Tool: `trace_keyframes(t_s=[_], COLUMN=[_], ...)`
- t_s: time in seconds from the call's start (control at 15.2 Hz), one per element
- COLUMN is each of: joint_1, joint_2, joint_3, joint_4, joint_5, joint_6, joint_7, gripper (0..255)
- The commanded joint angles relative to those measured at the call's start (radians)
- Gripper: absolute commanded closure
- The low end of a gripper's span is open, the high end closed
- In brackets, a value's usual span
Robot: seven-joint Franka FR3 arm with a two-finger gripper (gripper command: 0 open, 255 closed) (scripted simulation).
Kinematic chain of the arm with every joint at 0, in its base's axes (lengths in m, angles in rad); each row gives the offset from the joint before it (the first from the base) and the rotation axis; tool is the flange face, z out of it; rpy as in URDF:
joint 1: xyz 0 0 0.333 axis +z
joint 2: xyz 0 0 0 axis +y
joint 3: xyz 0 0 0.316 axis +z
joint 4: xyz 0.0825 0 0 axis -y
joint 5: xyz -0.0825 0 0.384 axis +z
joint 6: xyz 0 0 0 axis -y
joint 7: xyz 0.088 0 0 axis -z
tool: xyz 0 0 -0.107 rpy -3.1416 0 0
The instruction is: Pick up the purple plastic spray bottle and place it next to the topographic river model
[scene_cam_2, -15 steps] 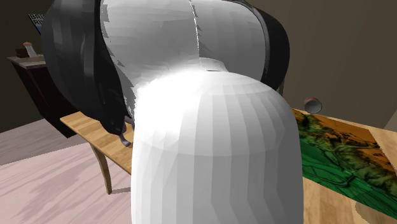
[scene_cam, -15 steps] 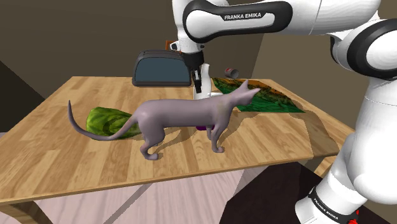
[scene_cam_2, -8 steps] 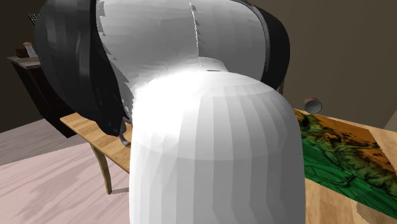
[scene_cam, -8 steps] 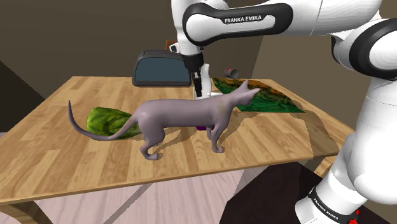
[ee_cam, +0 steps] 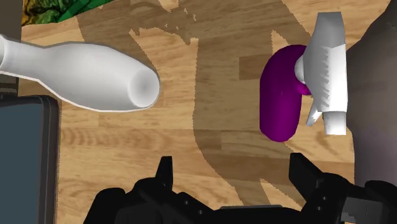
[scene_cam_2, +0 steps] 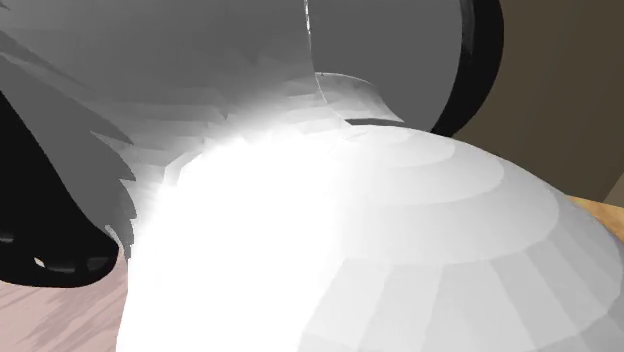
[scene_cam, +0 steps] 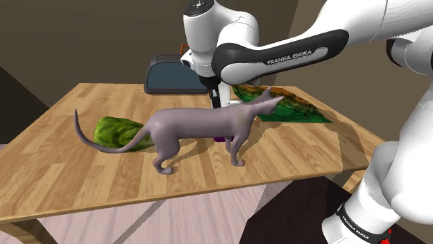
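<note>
The purple spray bottle (ee_cam: 278, 95) with a white spray head (ee_cam: 327, 70) rests on the wooden table (ee_cam: 210, 76), just past my right fingertip (ee_cam: 304, 173) and free of it. Nothing sits between the fingers of my gripper (ee_cam: 234, 178), which stands open. In the shoulder view the gripper (scene_cam: 216, 98) hangs behind a grey cat figure (scene_cam: 201, 126), and a sliver of the purple bottle (scene_cam: 221, 138) peeks out under the cat's belly. The green and brown topographic river model (scene_cam: 290, 105) lies flat just beyond, toward the shoulder view's right.
A white bowling-pin shape (ee_cam: 83, 73) lies beside the bottle. A dark toaster (scene_cam: 173, 75) stands at the table's back, a small can (scene_cam: 252, 79) behind the model. A green leafy lump (scene_cam: 119, 132) lies under the cat's tail. The arm (scene_cam_2: 350, 250) blocks the second exterior view.
The gripper has gone from shut to open, staying in about the same spot behind the cat. The arm's upper links have swung round and now crowd the second exterior view.
</note>
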Motion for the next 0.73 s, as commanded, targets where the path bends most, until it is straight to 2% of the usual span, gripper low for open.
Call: trace_keyframes(t_s=[0.0, 0.07, 0.13, 0.53, 0.66], joint_1=[-0.001, -0.001, -0.001, -0.001, -0.005], joint_2=[0.059, -0.018, -0.018, 0.046, 0.055], joint_3=[0.006, 0.003, 0.003, 0.014, 0.015], joint_4=[-0.101, -0.029, -0.029, -0.078, -0.096], joint_5=[0.079, -0.024, -0.024, 0.071, 0.081], joint_6=[0.014, 0.026, 0.026, -0.003, 0.006], joint_7=[0.018, 0.012, 0.012, 0.015, 0.017], gripper=[0, 0, 0, 0, 0])
